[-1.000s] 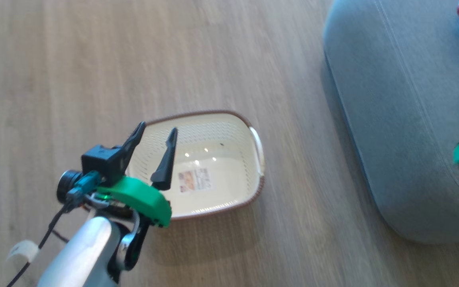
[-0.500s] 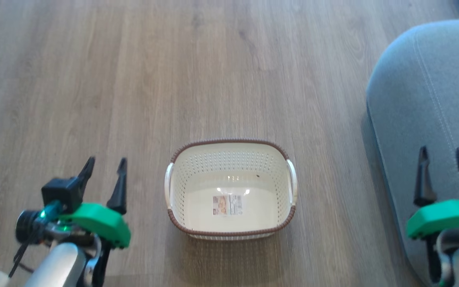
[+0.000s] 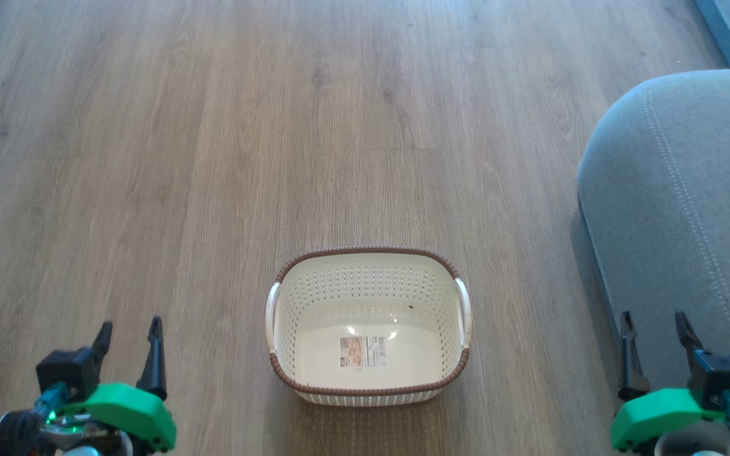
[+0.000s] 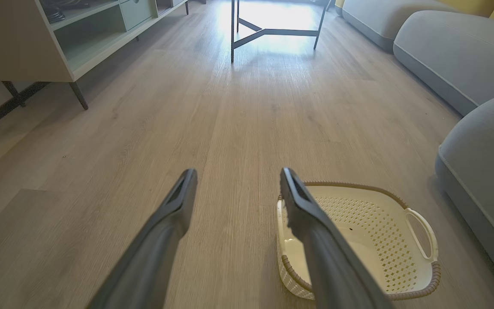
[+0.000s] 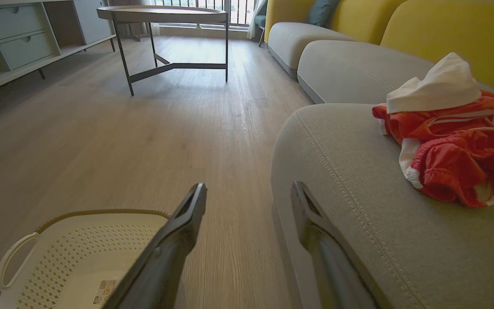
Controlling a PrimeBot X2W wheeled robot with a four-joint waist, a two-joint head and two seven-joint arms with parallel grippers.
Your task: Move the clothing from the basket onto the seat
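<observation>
On the seat (image 5: 358,180) the clothing (image 5: 457,163) lies bunched, cut off at frame edge, so probably all there. The basket (image 3: 365,252) is empty on the floor. The left gripper (image 3: 130,324) and right gripper (image 3: 653,315) are spread wide, holding nothing. Transfer looks done; next, just verify.

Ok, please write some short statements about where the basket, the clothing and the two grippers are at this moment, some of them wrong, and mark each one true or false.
1. The basket holds nothing except a label sticker on its bottom. True.
2. The clothing lies on the floor beside the basket. False: it lies in a heap on the seat.
3. The left gripper and the right gripper are both open and hold nothing. True.
4. The basket stands on the seat. False: it stands on the floor, beside the seat.
</observation>
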